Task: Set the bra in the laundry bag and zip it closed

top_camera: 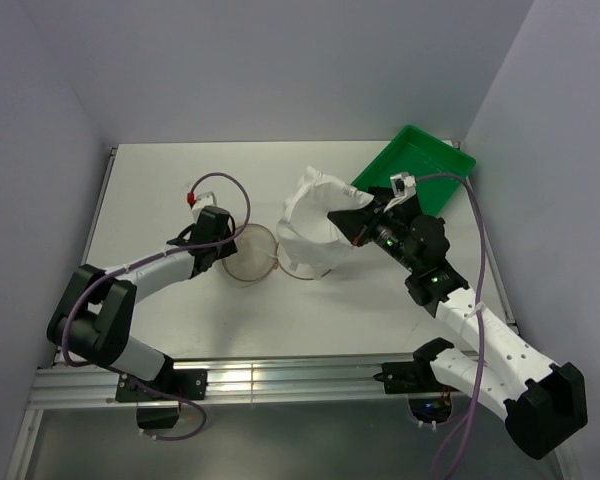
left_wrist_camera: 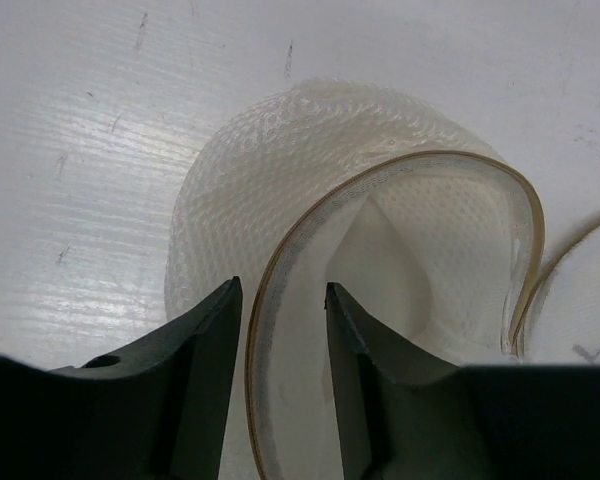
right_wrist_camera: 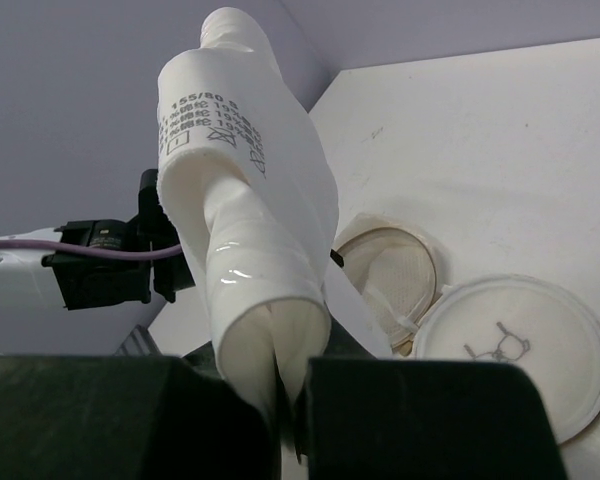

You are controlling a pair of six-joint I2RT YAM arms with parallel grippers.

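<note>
Bra (top_camera: 305, 222) first: it looks white and smooth here. It hangs in the air over the middle of the table (top_camera: 160, 180), just right of the laundry bag (top_camera: 250, 256). It is not in the bag yet. The right gripper (top_camera: 352, 228) is squeezed tight on one end of it. The left gripper (left_wrist_camera: 280, 295) has one finger on each side of the bag's tan rim (left_wrist_camera: 525, 215). It is not pinching yet. I think the best way is to hold the rim up so the mouth is wide. Then bring the bra over the hole, push it deep down, and let go only when no bit hangs over the zip.
</note>
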